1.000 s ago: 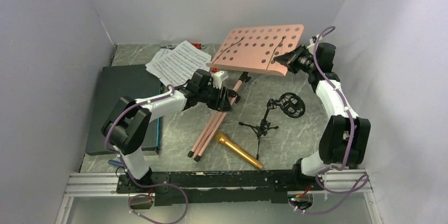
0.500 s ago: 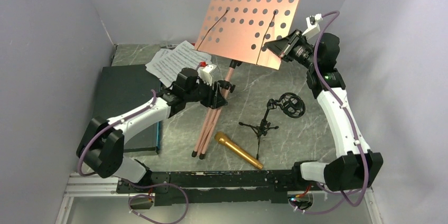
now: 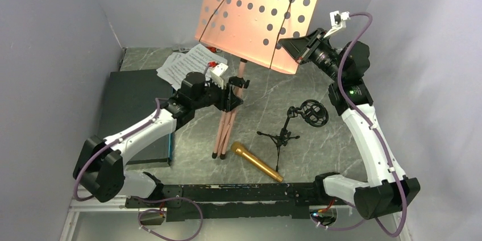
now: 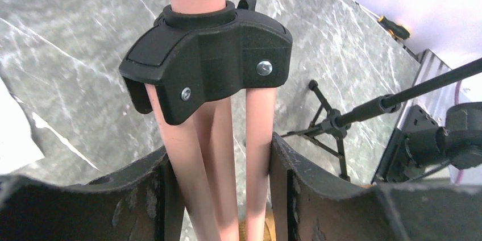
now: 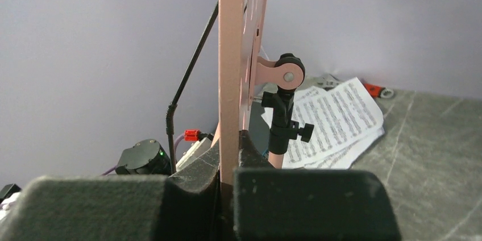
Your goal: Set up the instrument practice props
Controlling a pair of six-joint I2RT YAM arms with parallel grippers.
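**A:** Practice props, count?

**B:** One music stand (image 3: 258, 16). One microphone (image 3: 256, 162). One mic stand (image 3: 284, 133). One sheaf of sheet-music pages (image 3: 185, 65); the number of sheets cannot be told. Also one dark flat case (image 3: 133, 99), along the left edge of the bench (image 3: 318, 150).

**A:** Music stand, description and place?

**B:** Pink desk pierced with rows of round holes, two black wire page-holders across it. It is raised high and the pole still leans back. The legs are folded together, feet on the bench toward the front edge, near the microphone's head.

**A:** Grippers?

**B:** Two. The left gripper (image 3: 232, 100) is closed round the folded legs just under the black collar, fingers touching the tubes. The right gripper (image 3: 293, 46) is pinched tight on the desk's lower right edge.

**A:** Remaining items?

**B:** Pages lie flat near the far left corner. The gold microphone lies by the front edge. The black mic stand stands on its tripod, right of centre.
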